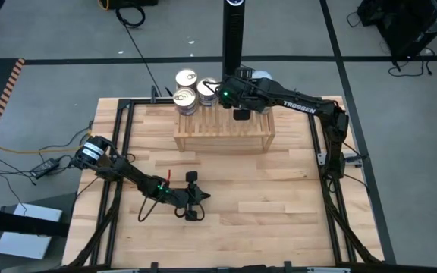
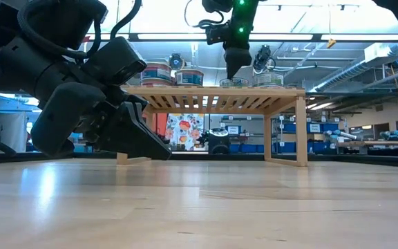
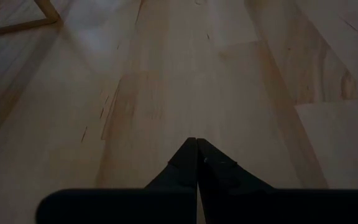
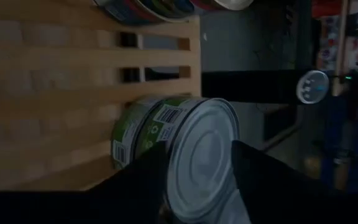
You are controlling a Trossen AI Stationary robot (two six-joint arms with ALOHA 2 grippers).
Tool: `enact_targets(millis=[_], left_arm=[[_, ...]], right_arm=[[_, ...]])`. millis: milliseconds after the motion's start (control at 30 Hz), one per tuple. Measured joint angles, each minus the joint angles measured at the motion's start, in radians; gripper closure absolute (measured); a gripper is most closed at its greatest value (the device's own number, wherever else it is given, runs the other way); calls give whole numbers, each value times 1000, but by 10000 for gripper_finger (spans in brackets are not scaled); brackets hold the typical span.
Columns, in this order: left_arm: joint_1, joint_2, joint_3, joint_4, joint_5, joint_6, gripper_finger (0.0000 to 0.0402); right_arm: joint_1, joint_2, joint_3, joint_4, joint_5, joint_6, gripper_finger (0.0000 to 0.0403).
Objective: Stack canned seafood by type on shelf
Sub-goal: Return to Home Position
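Both arms are showing matte black, boxy links. Right arm (image 1: 321, 110) is wearing white TROSSEN lettering (image 1: 300, 107) and glowing a green LED (image 1: 223, 94) near the wrist. Left arm (image 1: 131, 174) is carrying a silver cap (image 1: 91, 151) at its base joint and trailing thin black cables (image 1: 149, 211). Left gripper (image 3: 196, 142) fingers (image 3: 182, 167) are tapering into dark wedges.

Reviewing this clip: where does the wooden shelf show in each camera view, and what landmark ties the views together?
High view: shelf at the table's far middle.
Low view: across mid-picture, its slatted top seen edge-on.
Left wrist view: only a pale wood corner, possibly its leg.
Right wrist view: slats beneath the green-labelled tins.
Landmark: the right gripper above those tins.
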State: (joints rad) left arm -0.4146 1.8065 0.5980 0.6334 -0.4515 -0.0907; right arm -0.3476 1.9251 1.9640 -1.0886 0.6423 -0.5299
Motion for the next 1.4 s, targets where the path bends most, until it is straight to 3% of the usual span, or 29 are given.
enact_targets(millis=[100,300,367,533,667,1100,1400], left_arm=[[0,0,0,0,0,0,396],[0,0,0,1,0,0,396],[0,0,0,0,0,0,396],[-1,0,0,-1,5,-15,396],[-12,0,0,0,19,-16,396],[-18,0,0,39,18,-14,396],[-18,-1,0,106,25,32,396]], right_arm=[[22,-5,0,-12,47,-11,260],[68,-45,1,-65,38,8,376],[76,-63,1,-77,20,32,393],[73,-129,-8,-84,-182,145,387],[69,-212,-85,24,-333,159,396],[88,-553,-652,504,-500,231,398],[194,-808,-1030,868,-507,309,398]])
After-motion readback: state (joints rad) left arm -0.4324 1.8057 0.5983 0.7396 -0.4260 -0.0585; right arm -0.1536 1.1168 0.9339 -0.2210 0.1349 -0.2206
